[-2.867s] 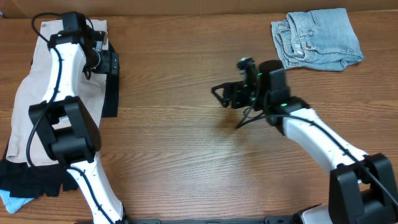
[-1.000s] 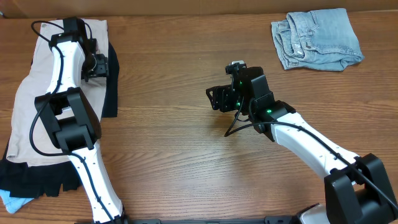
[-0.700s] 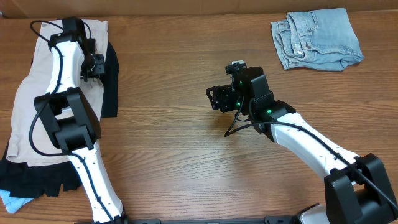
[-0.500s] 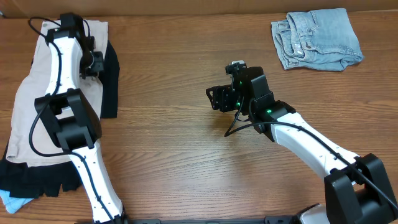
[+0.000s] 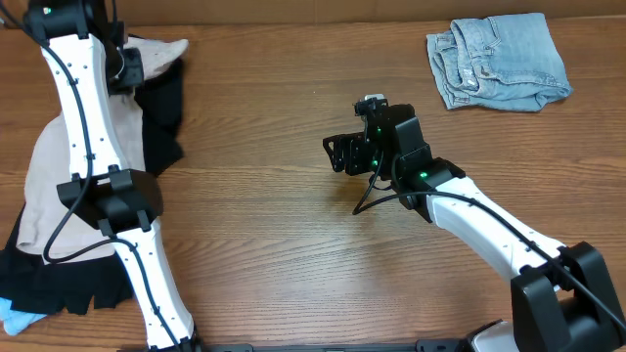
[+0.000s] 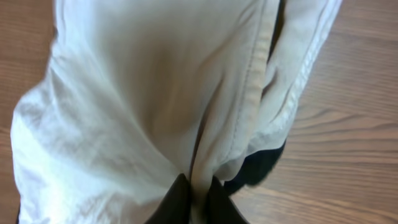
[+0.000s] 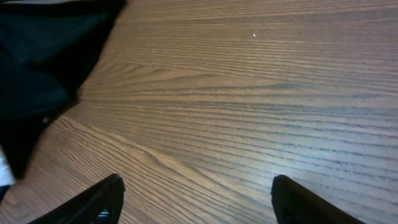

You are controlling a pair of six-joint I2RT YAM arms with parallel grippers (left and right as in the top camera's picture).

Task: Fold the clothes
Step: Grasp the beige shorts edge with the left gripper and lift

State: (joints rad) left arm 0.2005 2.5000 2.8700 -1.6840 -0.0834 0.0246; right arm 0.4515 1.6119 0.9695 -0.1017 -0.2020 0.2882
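The pale beige shorts [image 5: 49,176] lie along the table's left side on top of a black garment [image 5: 161,117]. Their top end is pulled up off the table into a peak [image 5: 161,49]. My left gripper [image 5: 125,66] is raised at the far left corner and shut on a fold of that beige cloth [image 6: 143,93]. In the left wrist view the two black fingertips [image 6: 177,200] pinch a seam, and the cloth hangs away from them. My right gripper [image 5: 333,154] hovers open over bare wood at mid-table, its fingers [image 7: 102,199] wide apart with nothing between them.
Light-blue denim shorts [image 5: 499,59] lie crumpled at the back right. The black garment [image 7: 43,56] spreads out from under the beige shorts to the front left corner, where a bit of blue cloth [image 5: 15,315] shows. The left arm [image 5: 83,147] crosses over the clothes.
My left gripper closed on the top end of the beige shorts and lifted it up and back, uncovering more black cloth. The right arm stayed still.
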